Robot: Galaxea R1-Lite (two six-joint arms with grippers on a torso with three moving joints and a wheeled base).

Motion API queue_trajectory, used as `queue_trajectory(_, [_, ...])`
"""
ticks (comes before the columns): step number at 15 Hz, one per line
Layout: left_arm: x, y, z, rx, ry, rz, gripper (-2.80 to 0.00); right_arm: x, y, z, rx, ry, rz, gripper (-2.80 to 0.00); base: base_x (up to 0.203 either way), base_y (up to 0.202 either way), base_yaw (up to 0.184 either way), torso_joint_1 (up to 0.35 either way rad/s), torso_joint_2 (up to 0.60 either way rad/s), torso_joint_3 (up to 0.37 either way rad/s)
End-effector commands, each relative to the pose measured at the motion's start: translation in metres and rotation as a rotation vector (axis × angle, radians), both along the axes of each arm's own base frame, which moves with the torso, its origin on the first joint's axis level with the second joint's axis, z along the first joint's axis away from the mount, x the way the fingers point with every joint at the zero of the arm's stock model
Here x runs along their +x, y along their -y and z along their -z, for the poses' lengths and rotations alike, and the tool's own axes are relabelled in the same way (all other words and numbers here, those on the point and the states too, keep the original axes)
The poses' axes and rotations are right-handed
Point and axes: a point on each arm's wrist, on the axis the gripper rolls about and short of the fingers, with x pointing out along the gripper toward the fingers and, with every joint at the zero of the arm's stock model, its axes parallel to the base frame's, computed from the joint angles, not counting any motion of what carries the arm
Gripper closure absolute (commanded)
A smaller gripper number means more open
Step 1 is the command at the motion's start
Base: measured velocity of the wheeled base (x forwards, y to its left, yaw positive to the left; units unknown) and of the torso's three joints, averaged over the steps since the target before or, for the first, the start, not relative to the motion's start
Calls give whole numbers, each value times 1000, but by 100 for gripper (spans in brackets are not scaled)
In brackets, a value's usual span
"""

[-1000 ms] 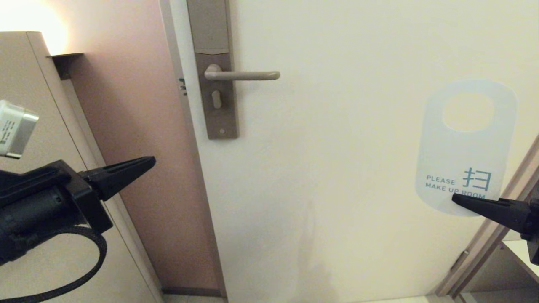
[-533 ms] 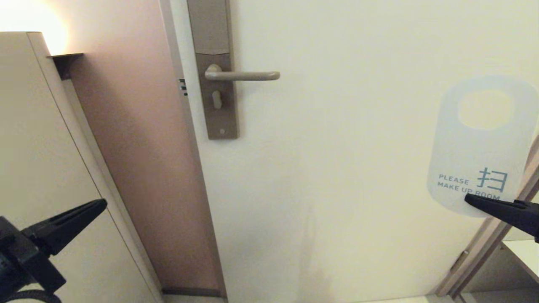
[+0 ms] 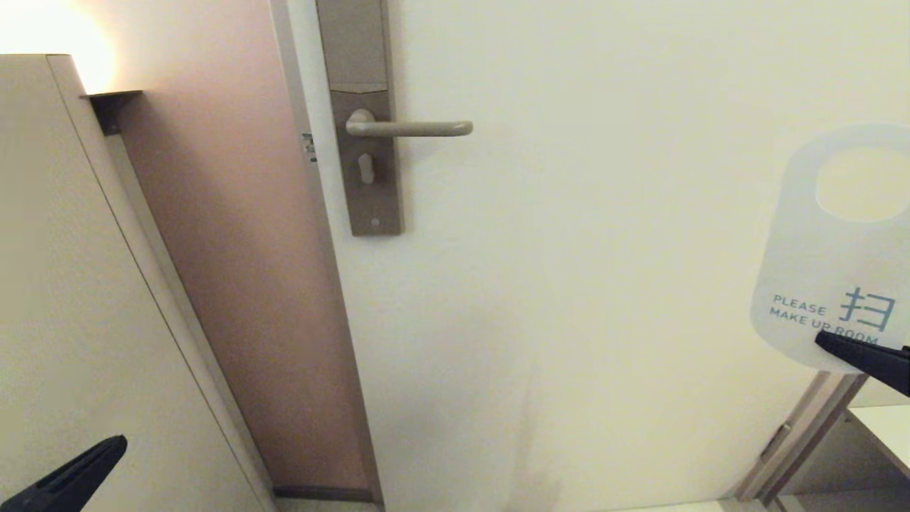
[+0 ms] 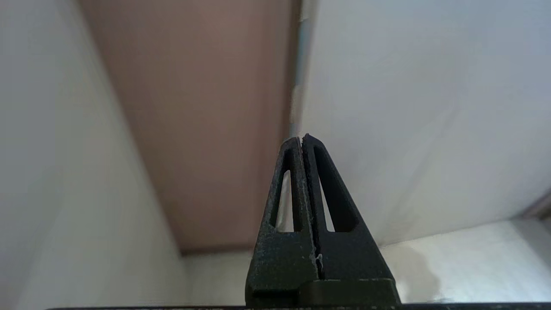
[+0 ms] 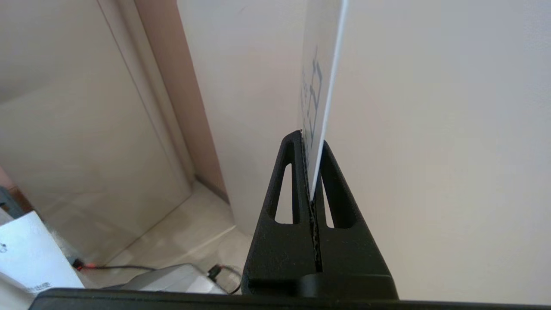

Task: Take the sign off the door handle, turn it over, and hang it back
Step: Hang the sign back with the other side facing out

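Observation:
The sign (image 3: 828, 256) is held upright at the far right, away from the door, its white side with teal "PLEASE MAKE UP ROOM" facing me and its oval hole at the top. My right gripper (image 3: 825, 340) is shut on the sign's lower edge. In the right wrist view the card (image 5: 316, 92) stands edge-on between the closed fingers of the right gripper (image 5: 310, 137). The door handle (image 3: 419, 128) is bare, a beige lever on its tall plate (image 3: 364, 178), far left of the sign. My left gripper (image 3: 117, 446) is shut and empty at the lower left; the left wrist view (image 4: 302, 138) shows its jaws pressed together.
A cream door (image 3: 569, 284) fills the middle. A pinkish wall strip (image 3: 234, 249) and a beige cabinet panel (image 3: 64, 284) stand at the left. A door frame and shelf edge (image 3: 825, 427) are at the lower right. Cables and a grey device (image 5: 172, 275) lie on the floor.
My left arm has dropped down and left, almost out of the head view. My right gripper has carried the sign further right, away from the handle.

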Motion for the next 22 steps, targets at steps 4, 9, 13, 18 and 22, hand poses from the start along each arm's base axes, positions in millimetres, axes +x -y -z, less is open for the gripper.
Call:
queue_trajectory(4, [-48, 0, 18, 52, 115, -29, 0, -16, -2, 4, -6, 43, 9, 0, 0, 0, 0, 0, 0, 0])
queue_trajectory(9, [-72, -3, 42, 152, 134, -139, 0, -22, -1, 5, -10, 59, 24, 0, 0, 0, 0, 0, 0, 0])
queue_trajectory(13, [-78, -2, 49, 184, 162, -119, 0, -26, -2, 12, -8, 45, 24, 0, 0, 0, 0, 0, 0, 0])
queue_trajectory(18, [-78, -3, 50, 158, 159, -129, 0, -24, -2, 12, -6, 37, 22, 0, 0, 0, 0, 0, 0, 0])
queue_trajectory(22, [-78, -3, 50, 82, 154, -141, 0, -22, -1, 13, -3, 26, 20, 0, 0, 0, 0, 0, 0, 0])
